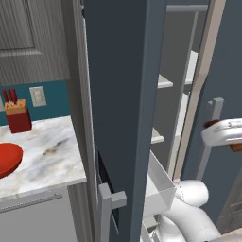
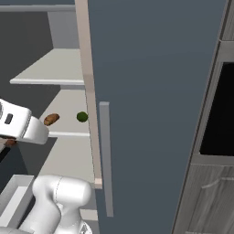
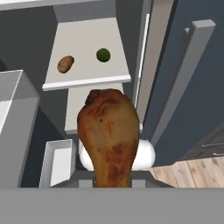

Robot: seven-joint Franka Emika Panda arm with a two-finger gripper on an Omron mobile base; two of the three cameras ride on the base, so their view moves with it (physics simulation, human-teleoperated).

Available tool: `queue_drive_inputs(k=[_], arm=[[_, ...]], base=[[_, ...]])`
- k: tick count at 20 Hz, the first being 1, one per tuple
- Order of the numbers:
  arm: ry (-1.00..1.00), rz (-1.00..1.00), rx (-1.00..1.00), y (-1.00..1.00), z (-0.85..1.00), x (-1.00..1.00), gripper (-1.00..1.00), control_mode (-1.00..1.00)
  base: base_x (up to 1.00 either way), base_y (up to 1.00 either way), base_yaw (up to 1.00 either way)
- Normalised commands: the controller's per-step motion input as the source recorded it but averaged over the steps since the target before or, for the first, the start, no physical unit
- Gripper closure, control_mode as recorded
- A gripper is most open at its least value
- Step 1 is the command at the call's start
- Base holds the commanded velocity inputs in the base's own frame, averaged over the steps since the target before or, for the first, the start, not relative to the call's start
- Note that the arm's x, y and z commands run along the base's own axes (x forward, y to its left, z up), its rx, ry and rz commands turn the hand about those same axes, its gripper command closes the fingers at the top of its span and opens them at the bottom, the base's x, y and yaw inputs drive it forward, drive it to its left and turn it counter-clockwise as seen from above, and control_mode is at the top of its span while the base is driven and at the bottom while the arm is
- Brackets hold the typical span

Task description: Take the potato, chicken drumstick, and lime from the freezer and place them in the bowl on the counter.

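1. While the chicken drumstick (image 3: 109,135) hangs in the hand view, narrow end down between the finger tips, the gripper (image 3: 113,183) is clamped on it; the jaws stand partly open around that thin end. The fat end sticks out well past the tips.
2. Risk, my judgement: the hold is on the thin end only, so the heavy end may swing or slip out during a wide turn toward the counter. The freezer door's edge (image 1: 142,118) and its clear door bin (image 1: 160,186) sit close by the arm, and a sweep could knock the drumstick against either.
3. Just beyond the hand, the freezer (image 2: 151,91) stands open, pale inner shelves stepping back.
4. On one shelf (image 3: 87,52) lie the potato (image 3: 65,64) and the lime (image 3: 103,54), near each other but apart, both untouched. Two of three items not yet taken.
5. Farther left in the left base view, the counter (image 1: 47,151) is a white-grey marbled slab. The bowl (image 1: 7,159), glossy red, shows at the picture's edge, partly cut off; whether anything lies in it I cannot tell.
6. At the back of the counter stands a red knife block (image 1: 18,116) against a teal wall with an outlet plate (image 1: 38,96). Wood floor (image 3: 188,168) shows below the freezer.
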Motion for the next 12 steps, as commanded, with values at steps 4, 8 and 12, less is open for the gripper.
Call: queue_drive_inputs(k=[4,8,12], arm=[[0.06,-0.01,0.00,-0.16,-0.08,0.00,1.00,-1.00],[0.01,-0.01,0.00,-0.02,-0.25,0.00,1.00,-1.00],[0.00,0.00,-0.01,0.00,-0.23,0.01,1.00,-1.00]], base=[[0.00,0.00,0.00],[0.00,0.00,0.00],[0.00,0.00,0.00]])
